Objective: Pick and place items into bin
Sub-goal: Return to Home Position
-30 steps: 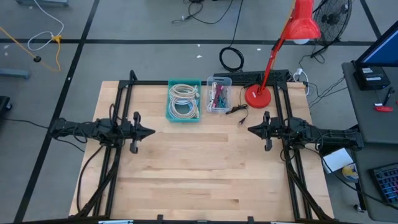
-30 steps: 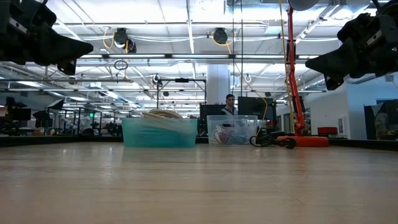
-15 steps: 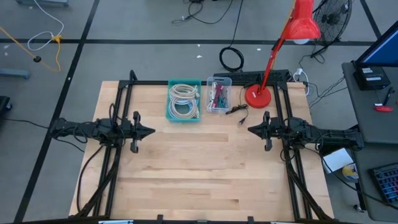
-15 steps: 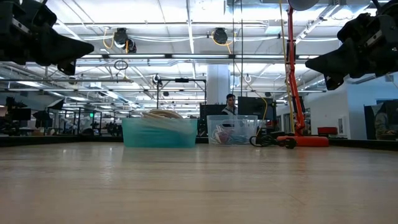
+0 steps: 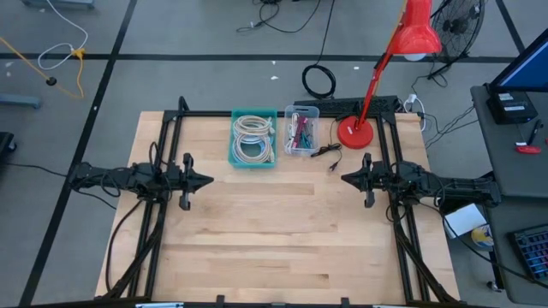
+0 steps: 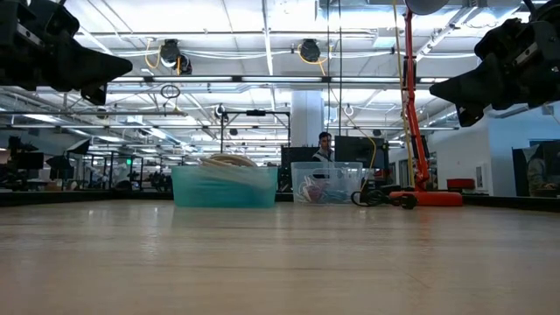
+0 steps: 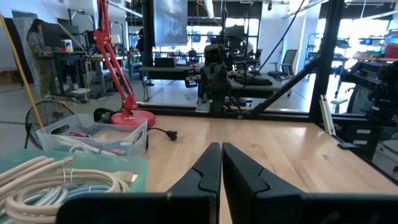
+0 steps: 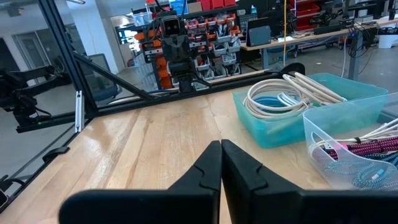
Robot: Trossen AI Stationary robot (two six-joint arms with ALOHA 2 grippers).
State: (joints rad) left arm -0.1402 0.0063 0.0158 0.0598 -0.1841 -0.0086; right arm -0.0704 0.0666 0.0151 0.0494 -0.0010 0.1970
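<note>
Light blue, white and beige cable coils (image 5: 253, 137) lie in a teal bin (image 5: 234, 154) at the table's far edge. Small teal, maroon and cream cords (image 5: 299, 133) lie in a clear bin (image 5: 312, 112) right of it. My left gripper (image 5: 208, 180) hovers shut at the table's left side, pointing level toward the right. My right gripper (image 5: 344, 179) hovers shut at the right side, pointing level toward the left. Both are well above the wood and nearer than the bins. The coils (image 7: 62, 180) show in the left wrist view and the cords (image 8: 367, 149) in the right wrist view.
A red desk lamp stands with its base (image 5: 353, 133) at the far right corner; its black cord (image 5: 330, 152) trails onto the wood beside the clear bin. Black frame rails (image 5: 163, 145) run along the left, right and far sides. Bare wood (image 5: 274, 231) fills the middle and near part.
</note>
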